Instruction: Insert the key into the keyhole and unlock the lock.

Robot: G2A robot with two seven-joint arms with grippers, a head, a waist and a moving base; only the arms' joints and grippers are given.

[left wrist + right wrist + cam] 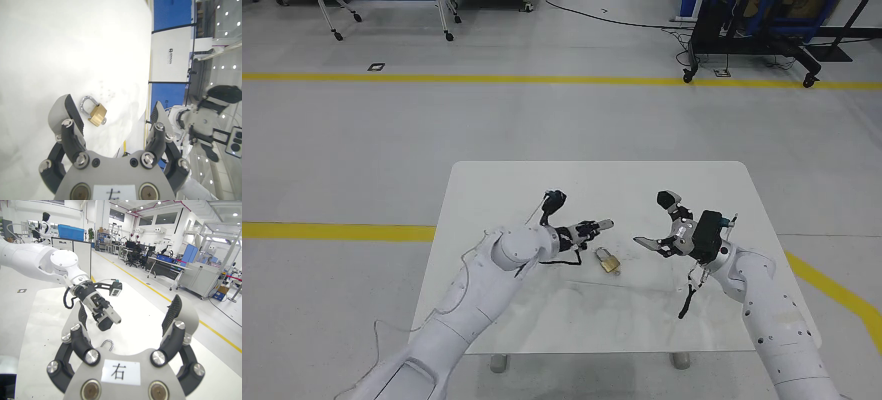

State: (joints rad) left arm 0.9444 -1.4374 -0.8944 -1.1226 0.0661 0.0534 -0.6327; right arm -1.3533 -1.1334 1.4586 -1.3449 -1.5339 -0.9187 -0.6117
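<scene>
A brass padlock (pixel 609 261) with a silver shackle lies flat on the white table (pixel 542 190), near its middle. In the left wrist view the padlock (pixel 98 114) lies below and between my fingers, and a small silver piece (pixel 103 121) sticks out of the body's end. My left gripper (pixel 594 232) hovers open just beside and above the lock, holding nothing (pixel 115 111). My right gripper (pixel 654 222) stands open a short way to the lock's right, also with nothing in it (pixel 128 313). The lock's shackle (pixel 107 344) peeks over that gripper's base.
The white table's far edge (pixel 148 56) is close to the lock in the left wrist view. Beyond the table lie a grey floor with yellow lines (pixel 562 78), wheeled carts and workbenches (pixel 162 266).
</scene>
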